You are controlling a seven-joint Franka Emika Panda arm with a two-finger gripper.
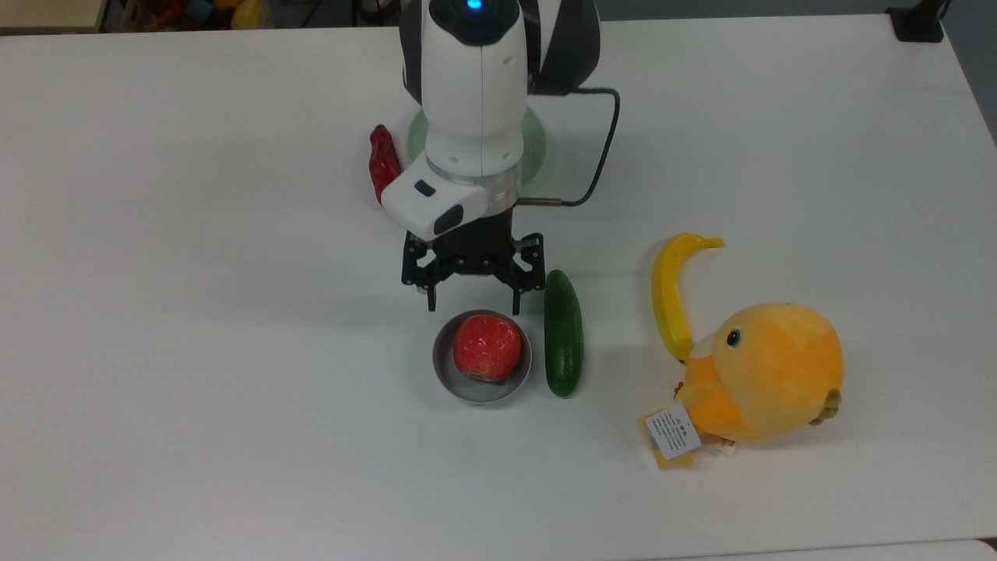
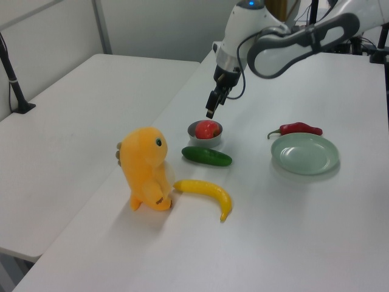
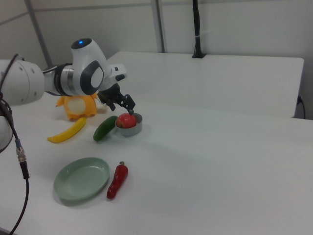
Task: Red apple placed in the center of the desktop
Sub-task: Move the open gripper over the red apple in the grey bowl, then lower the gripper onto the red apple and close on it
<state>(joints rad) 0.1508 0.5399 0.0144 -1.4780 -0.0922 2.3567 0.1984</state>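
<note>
The red apple (image 1: 487, 347) sits in a small grey bowl (image 1: 442, 372) near the middle of the white desktop (image 1: 195, 327). My gripper (image 1: 473, 306) is open and empty, fingertips pointing down. In the top view it stands just past the bowl's upper rim. In the left view the gripper (image 2: 209, 112) hangs a little above the apple (image 2: 208, 129) and bowl (image 2: 193, 130), not touching them. In the right view the gripper (image 3: 123, 107) is close over the apple (image 3: 126, 120).
A green cucumber (image 1: 563, 333) lies just to the top view's right of the bowl. Further right are a banana (image 1: 668, 296) and an orange plush toy (image 1: 767, 374). A red chili pepper (image 1: 384, 161) and a pale green plate (image 1: 533, 148) lie under the arm.
</note>
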